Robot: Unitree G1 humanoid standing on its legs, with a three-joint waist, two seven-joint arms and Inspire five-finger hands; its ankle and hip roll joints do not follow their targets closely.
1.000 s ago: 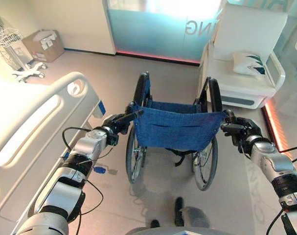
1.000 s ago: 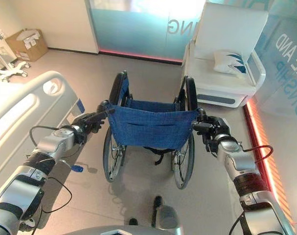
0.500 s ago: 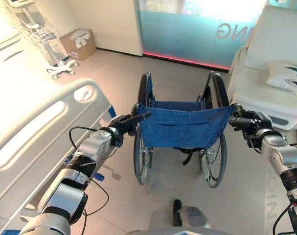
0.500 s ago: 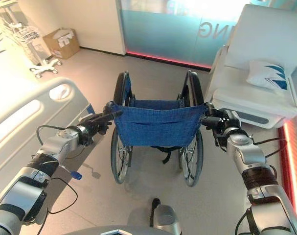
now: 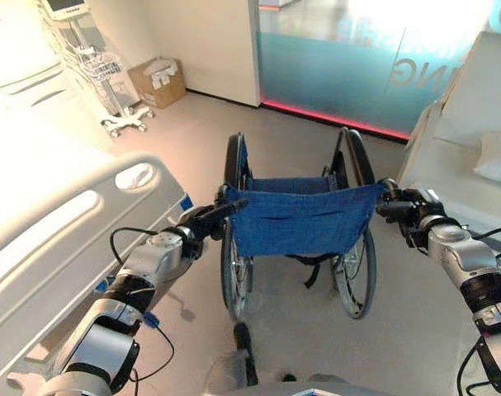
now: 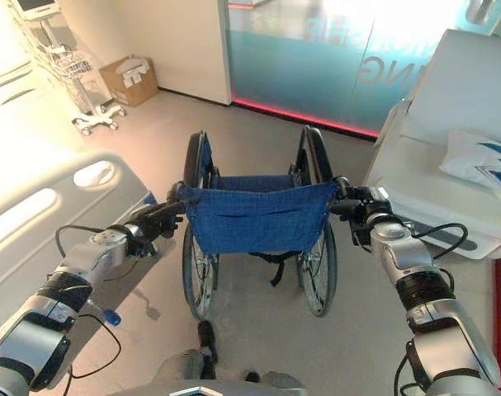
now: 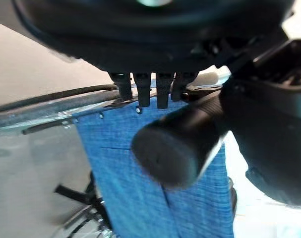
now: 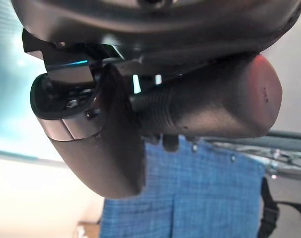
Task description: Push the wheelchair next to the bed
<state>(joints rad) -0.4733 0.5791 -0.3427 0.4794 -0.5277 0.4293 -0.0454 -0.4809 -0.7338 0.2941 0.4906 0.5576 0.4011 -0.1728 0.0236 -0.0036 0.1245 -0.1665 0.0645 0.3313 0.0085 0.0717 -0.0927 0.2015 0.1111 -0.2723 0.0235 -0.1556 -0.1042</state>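
A wheelchair with a blue cloth back and black wheels stands on the grey floor straight ahead, its back towards me. My left hand is open at its left push handle. My right hand is shut on the right push handle, thumb curled beside the grip. The white bed with its rounded footboard runs along the left, a short gap from the wheelchair's left wheel.
A white armchair with a pillow stands close on the right. A cardboard box and a wheeled wire cart sit at the far left wall. A teal glass wall closes the far side.
The whole view has swung left: the cart and box moved towards the middle, the armchair slid off right. My right hand kept its hold on the wheelchair's right handle; my left hand stayed open.
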